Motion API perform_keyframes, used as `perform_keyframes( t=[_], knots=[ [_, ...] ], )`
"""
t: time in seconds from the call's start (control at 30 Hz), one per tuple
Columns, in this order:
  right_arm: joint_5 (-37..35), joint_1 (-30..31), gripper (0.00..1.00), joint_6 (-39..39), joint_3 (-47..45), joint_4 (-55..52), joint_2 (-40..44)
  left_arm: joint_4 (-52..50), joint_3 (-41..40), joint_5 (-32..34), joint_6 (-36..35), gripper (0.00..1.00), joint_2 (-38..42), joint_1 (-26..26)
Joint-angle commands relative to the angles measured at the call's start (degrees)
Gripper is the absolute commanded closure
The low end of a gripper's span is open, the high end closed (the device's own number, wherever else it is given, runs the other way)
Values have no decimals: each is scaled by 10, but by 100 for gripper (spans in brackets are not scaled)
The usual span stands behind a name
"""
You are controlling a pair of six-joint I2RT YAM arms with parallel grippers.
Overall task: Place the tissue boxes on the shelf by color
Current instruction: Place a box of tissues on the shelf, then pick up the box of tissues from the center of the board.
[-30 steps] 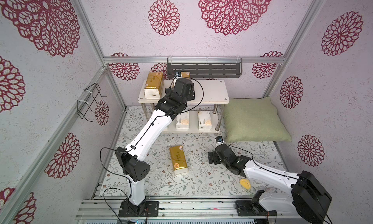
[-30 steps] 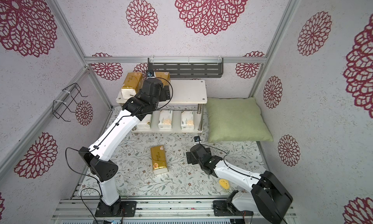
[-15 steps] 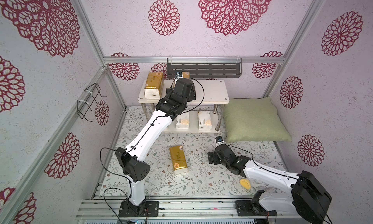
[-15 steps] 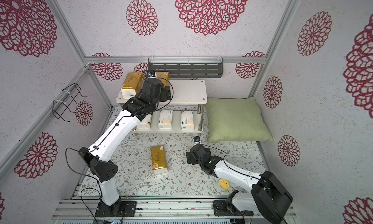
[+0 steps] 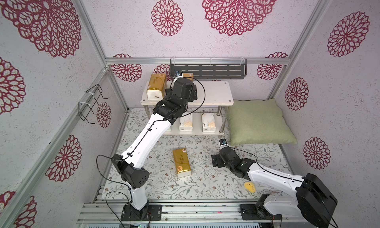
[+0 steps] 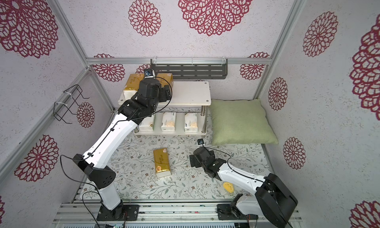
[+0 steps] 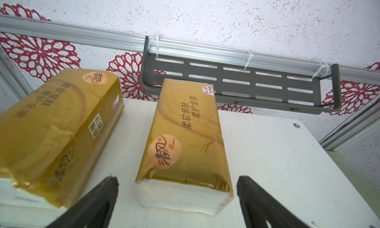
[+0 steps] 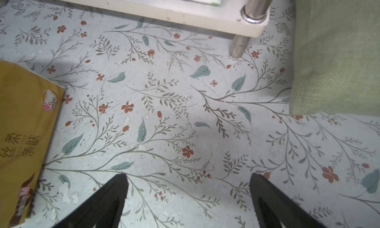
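Two gold tissue packs point(image 7: 185, 134) lie apart on the shelf point(image 5: 213, 93) top, below the grey wall rack point(image 5: 207, 71); left fingers point(image 7: 102, 192) spread either side of one's end, not touching. Three white packs point(image 6: 168, 122) sit underneath. A third gold pack point(image 5: 182, 162) lies on the counter point(image 5: 197, 183) beside the spread right fingers point(image 8: 115, 192), green pillow point(image 5: 257, 122) near

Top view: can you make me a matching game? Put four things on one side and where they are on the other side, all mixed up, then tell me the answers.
Things
1. lone gold pack
2. three white packs
3. green pillow
4. grey slotted rack

Places
A. on the back wall
B. on the lower board of the shelf
C. on the floor, in front of the shelf
D. on the floor, beside the shelf

Pairs: 1-C, 2-B, 3-D, 4-A.
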State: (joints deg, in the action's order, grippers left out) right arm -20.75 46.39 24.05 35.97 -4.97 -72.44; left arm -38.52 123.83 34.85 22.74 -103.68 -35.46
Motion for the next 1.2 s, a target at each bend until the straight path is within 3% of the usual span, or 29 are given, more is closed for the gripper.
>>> perform_keyframes(
  t=[0.0,0.3,0.5,0.83,1.03,1.17],
  knots=[
    [-2,5,1,6,7,6,-1,21,-9,-6,-3,3,29,-7],
    [-3,7,1,6,8,3,0,28,-35,-10,-2,3,84,-6],
    [-2,14,1,11,15,-8,6,-33,-79,-1,5,3,148,-16],
    [-36,76,1,65,46,-22,10,-117,-376,-7,121,3,370,-36],
    [-82,158,1,121,66,6,-18,-204,-524,15,219,3,434,-29],
    [-116,215,1,151,84,30,-50,-211,-609,-15,257,3,458,6]
  ],
)
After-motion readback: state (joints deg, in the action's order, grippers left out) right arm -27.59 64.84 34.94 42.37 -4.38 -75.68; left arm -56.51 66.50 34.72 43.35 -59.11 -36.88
